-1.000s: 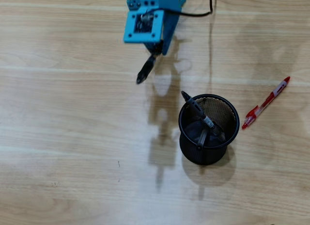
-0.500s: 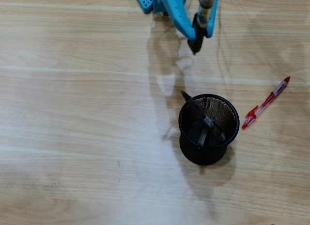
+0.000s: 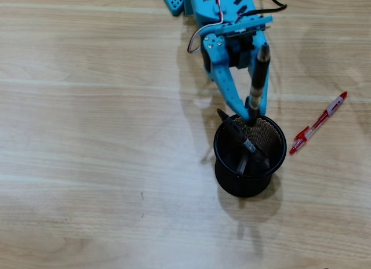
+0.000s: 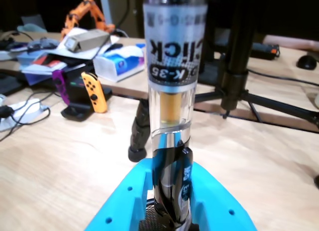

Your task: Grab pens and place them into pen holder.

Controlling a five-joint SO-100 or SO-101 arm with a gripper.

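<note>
"Click", "K-35" on pen barrel

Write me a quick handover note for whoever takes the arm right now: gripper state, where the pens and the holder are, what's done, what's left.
Gripper: shut on a black pen, with the pen's lower end right at the far rim of the pen holder in the overhead view. The wrist view shows the pen clamped between the blue jaws.
Pen holder: upright on the wooden table.
Done: at least two dark pens already lean inside the holder.
Left: release the held pen into the holder, then fetch the red pen, which lies on the table to the holder's right in the overhead view.
</note>
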